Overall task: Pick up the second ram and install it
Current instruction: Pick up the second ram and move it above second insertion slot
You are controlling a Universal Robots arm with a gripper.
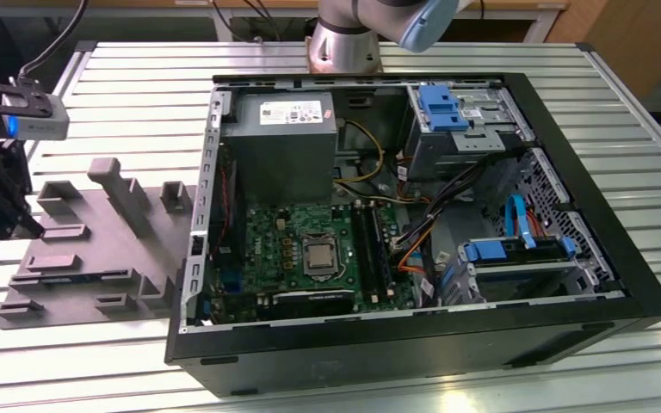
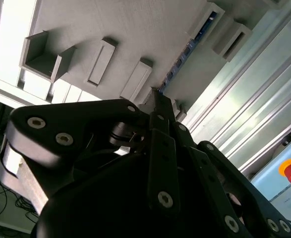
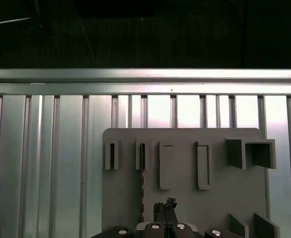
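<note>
Clearly the black gripper (image 3: 165, 212) is hovering with fingers together, gripping nothing, so I judge the pick-up is only starting. Just beside it, the thin dark-green second ram (image 3: 142, 191) is standing edgewise in the grey plastic tray (image 1: 89, 258), which in the exterior view is sitting at nine o'clock of the open black computer case (image 1: 423, 348). Grasping is calling for parted fingers straddling that edge.

The tray (image 1: 78, 258) was grey. The table (image 1: 135, 77) was silver with stripes. The computer case (image 1: 423, 348) was black, its board (image 1: 268, 237) green. The gripper (image 3: 165, 210) was black, the second ram (image 3: 142, 193) dark.
</note>
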